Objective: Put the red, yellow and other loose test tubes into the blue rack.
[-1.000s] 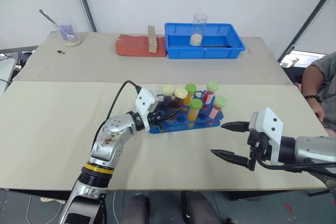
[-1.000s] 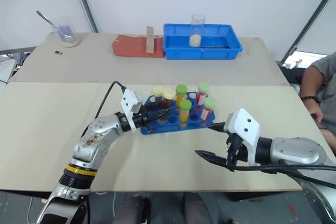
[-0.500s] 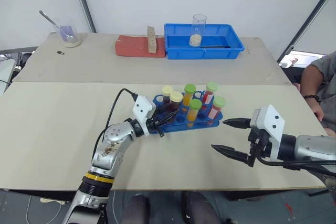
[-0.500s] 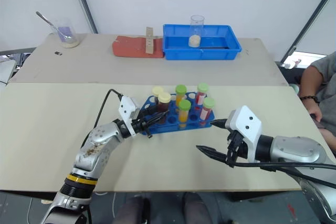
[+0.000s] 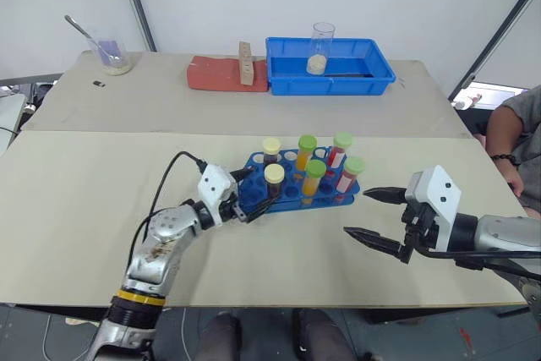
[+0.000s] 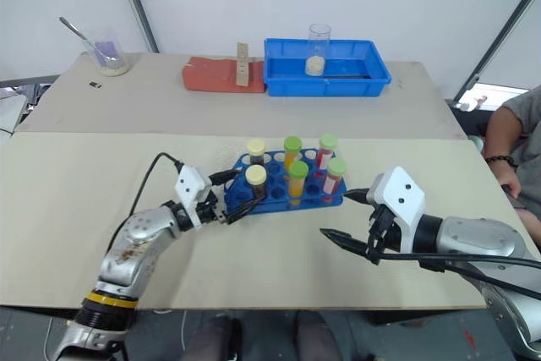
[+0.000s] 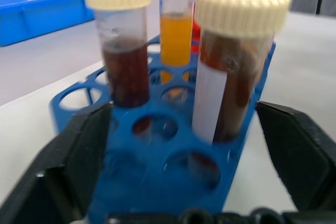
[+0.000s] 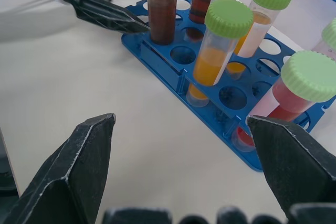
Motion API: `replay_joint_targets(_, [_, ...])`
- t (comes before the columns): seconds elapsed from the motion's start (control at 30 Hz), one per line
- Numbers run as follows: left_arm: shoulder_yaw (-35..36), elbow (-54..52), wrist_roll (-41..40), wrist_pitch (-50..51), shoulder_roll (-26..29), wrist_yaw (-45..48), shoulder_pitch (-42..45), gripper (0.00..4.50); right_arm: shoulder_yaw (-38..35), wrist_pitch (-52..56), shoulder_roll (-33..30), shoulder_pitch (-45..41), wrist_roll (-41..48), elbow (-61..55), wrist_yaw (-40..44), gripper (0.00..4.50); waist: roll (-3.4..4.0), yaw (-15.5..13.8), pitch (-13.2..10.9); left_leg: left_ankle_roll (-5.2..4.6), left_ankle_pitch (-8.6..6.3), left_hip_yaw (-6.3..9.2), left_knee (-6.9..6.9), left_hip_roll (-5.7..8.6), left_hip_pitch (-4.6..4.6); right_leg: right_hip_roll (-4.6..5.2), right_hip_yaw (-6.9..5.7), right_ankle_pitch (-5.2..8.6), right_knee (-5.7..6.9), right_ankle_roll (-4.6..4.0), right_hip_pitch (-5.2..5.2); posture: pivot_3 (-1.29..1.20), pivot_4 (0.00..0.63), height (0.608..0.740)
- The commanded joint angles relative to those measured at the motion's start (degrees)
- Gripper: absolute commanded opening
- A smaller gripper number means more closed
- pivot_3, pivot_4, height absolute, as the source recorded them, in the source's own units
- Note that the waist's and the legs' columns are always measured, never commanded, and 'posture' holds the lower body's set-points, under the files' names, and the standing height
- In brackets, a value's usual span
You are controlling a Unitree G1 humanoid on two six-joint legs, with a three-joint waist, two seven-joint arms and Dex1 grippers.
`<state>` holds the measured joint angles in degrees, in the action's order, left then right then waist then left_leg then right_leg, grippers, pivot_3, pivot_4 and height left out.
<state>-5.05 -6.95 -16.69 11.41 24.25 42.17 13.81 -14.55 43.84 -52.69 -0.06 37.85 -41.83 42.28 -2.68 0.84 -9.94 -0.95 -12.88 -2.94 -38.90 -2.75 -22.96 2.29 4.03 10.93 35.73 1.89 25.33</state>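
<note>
Blue rack (image 5: 297, 193) is loaded with six capped tubes; the left gripper (image 5: 249, 199) is spread wide at its end, and the right gripper (image 5: 374, 218) is held open nearby.

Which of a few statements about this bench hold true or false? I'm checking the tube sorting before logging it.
1. Six capped tubes stand in the bright blue two-tier plastic rack. True.
2. The left gripper is clamped on the cream-capped dark-brown tube. False: its jaws stand open either side of that tube.
3. The right gripper carries a tube. False: it is open and empty.
4. A clear glass beaker stands in the large plain blue rectangular tray. True.
5. All caps are green. False: two are cream.
</note>
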Motion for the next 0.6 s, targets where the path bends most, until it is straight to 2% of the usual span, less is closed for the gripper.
replay_joint_targets(0.03, [5.01, -8.33, -1.97, 3.62, 6.42, 1.89, -1.91, 4.47, -3.99, -2.76, -0.81, 0.30, -0.40, 1.00, 1.89, 4.44, 0.00, 0.06, 0.00, 0.00, 0.00, -0.02, 0.02, 0.00, 0.01, 0.01, 0.01, 0.01, 0.00, -0.02, 0.01, 0.00, 0.150, 0.740])
replay_joint_targets(0.2, [11.42, -14.64, -4.06, 11.08, 18.06, 5.22, -6.81, 4.47, -7.73, -11.21, -4.23, 2.67, -5.52, 6.85, 9.48, 4.44, 0.03, 0.04, -0.01, 0.01, -0.01, -0.05, 0.09, -0.05, 0.06, 0.03, -0.04, 0.07, -0.01, -0.09, 0.05, 0.00, 0.150, 0.740])
replay_joint_targets(0.3, [15.05, -14.79, -0.41, 8.95, 22.75, 4.86, -11.27, 4.47, -9.23, -16.71, -6.58, 1.86, -7.47, 13.65, 15.03, 4.44, 0.06, 0.02, -0.03, 0.02, -0.01, -0.11, 0.14, -0.03, 0.08, 0.14, -0.06, 0.10, -0.04, -0.13, 0.10, 0.00, 0.150, 0.740])
replay_joint_targets(0.43, [19.11, -13.57, -0.12, 8.25, 25.49, 5.65, -14.17, 4.47, -10.52, -19.47, -9.82, -0.11, -6.55, 21.36, 22.41, 4.44, 0.07, -0.07, -0.05, 0.02, -0.01, -0.15, 0.15, -0.03, 0.05, 0.18, -0.07, 0.10, -0.05, -0.14, 0.18, 0.00, 0.150, 0.740])
replay_joint_targets(0.6, [22.34, -15.67, -2.58, 10.37, 25.47, 6.78, -17.58, 4.47, -9.59, -21.41, -10.44, -3.58, -6.79, 25.44, 25.34, 4.44, 0.07, -0.07, -0.04, 0.02, -0.01, -0.21, 0.18, -0.07, -0.15, 0.18, -0.08, 0.10, -0.03, -0.15, 0.46, 0.00, 0.150, 0.740])
